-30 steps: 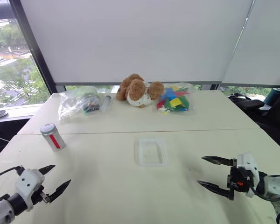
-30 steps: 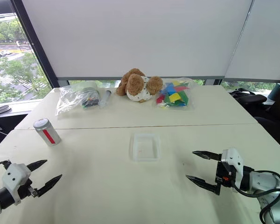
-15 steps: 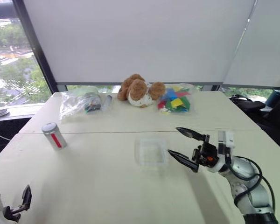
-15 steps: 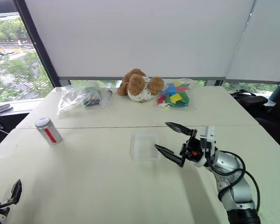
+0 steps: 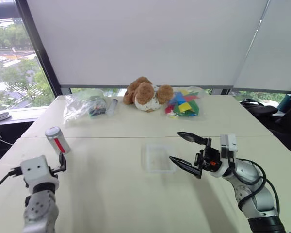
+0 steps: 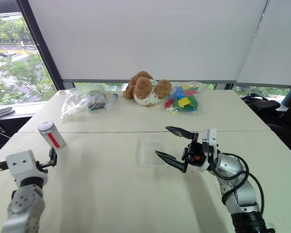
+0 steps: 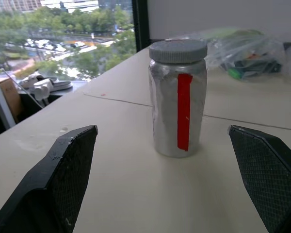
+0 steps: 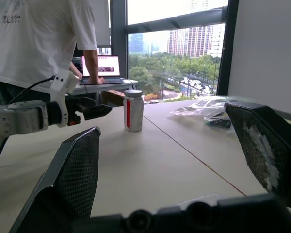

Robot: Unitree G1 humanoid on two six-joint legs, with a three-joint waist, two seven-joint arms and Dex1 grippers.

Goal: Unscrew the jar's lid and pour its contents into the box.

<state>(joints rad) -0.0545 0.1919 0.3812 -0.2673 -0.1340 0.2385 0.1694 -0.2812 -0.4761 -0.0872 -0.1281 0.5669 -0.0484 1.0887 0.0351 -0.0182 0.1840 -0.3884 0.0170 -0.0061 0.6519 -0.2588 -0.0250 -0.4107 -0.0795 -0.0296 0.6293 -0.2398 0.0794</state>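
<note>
No legible writing or brand on any item; the only marking is a plain red vertical stripe on the side of the jar (image 7: 178,104), whose grey ribbed lid (image 7: 178,50) is screwed on. The jar stands upright near the left edge of the table (image 5: 106,194), just short of the seam that crosses the surface from side to side. The surface is matte cream and bare over most of its near half. The clear box (image 5: 157,157) lies flat near the table's middle, just on the near side of the seam; its contents cannot be made out. Along the far edge, from left to right: a clear bag of dark items (image 5: 82,105), a small tube (image 5: 111,105), a brown teddy bear (image 5: 146,94), and a clear bag of coloured pieces (image 5: 183,105). Behind them are lowered white blinds, with a window at the left showing trees and buildings. A person in a white T-shirt (image 8: 43,39) stands at a laptop (image 8: 105,68) on a desk beyond the table's left edge. The left gripper (image 7: 172,184) faces the jar with jaws spread wide on either side of it, not touching, holding nothing. The right gripper (image 5: 184,153) hovers just right of the box, jaws wide apart, empty. Open table lies between the jar and the box.
</note>
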